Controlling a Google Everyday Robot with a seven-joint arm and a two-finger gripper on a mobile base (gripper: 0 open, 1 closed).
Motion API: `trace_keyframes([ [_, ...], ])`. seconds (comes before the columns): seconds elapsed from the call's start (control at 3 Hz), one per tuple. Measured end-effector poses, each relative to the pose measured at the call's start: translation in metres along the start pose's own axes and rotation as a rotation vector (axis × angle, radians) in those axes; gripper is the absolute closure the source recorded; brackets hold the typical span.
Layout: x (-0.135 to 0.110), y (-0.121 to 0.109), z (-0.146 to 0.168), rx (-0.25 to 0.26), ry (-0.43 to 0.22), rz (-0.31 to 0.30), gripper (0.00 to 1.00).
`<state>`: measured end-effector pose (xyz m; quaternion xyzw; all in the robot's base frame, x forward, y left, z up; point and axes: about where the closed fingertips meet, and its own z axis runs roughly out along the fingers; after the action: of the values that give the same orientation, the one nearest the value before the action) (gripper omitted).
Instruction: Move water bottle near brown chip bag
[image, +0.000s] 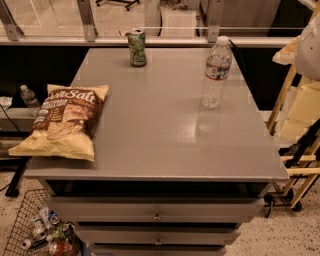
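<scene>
Glossy tabletop (155, 125) holds ribbed water bottle (215, 72), puffy brown chip bag (62, 122); gripper (309, 47) top-right.

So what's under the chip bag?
The grey table; the bag hangs a bit over its left edge. Anything hidden beneath it can't be seen. The claw is at the right edge of the view.

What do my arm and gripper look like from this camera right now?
The gripper is open at the right edge of the view. The pale smooth rounded shell at the upper right edge may belong to the arm, though I cannot tell for sure. No cables or markings show on it.
</scene>
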<state>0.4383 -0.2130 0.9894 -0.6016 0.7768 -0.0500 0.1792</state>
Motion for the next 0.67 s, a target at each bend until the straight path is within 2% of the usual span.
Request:
trace_keyframes([
  [0.33, 0.0, 0.0, 0.0, 0.0, 0.0, 0.0, 0.0],
  [0.67, 0.006, -0.037, 0.025, 0.04, -0.11, 0.123, 0.0],
])
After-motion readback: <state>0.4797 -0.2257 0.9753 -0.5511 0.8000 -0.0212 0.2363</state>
